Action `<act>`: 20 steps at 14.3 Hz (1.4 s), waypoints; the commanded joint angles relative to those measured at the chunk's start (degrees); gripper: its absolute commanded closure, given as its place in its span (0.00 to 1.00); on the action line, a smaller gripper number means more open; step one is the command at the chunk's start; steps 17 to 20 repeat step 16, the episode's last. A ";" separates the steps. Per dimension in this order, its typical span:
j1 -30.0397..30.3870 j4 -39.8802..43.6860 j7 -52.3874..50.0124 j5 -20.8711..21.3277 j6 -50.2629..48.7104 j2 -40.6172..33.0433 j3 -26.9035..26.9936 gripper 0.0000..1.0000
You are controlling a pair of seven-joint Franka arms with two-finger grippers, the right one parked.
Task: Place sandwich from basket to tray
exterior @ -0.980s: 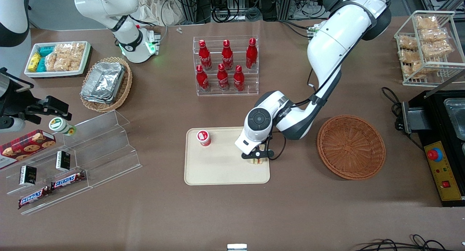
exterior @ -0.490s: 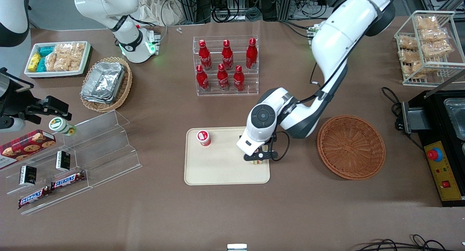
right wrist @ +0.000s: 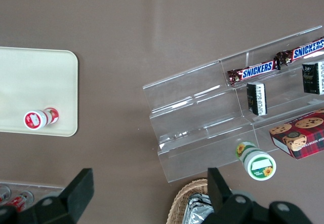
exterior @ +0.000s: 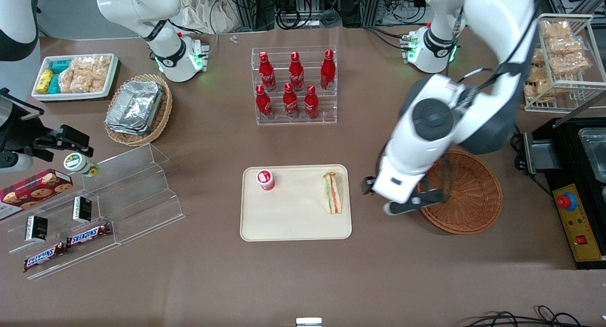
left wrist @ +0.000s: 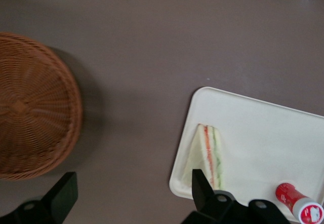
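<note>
Front view: sandwich (exterior: 333, 192) lies on the tray (exterior: 289, 223) by its basket-side edge; gripper (exterior: 406, 203), spread and empty, hangs between tray and basket (exterior: 466, 194), job apparently done.

The raised end effector (exterior: 402, 201) hangs with fingers spread wide.

The sandwich (exterior: 333, 192) lay on the tray (exterior: 293, 223) along the rim nearest the basket (exterior: 468, 199), with a small bottle (exterior: 265, 179) on the same tray toward the parked arm's end. The tool (exterior: 402, 201), fingers spread, hovered between tray and basket.
</note>
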 commanded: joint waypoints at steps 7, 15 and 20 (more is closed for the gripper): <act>8.25 -4.48 28.19 -9.49 -13.69 -11.91 10.90 0.00; 8.69 -11.08 46.68 -10.63 -13.52 -16.05 18.31 0.00; 8.51 -10.73 46.16 -10.37 -13.35 -15.44 18.22 0.00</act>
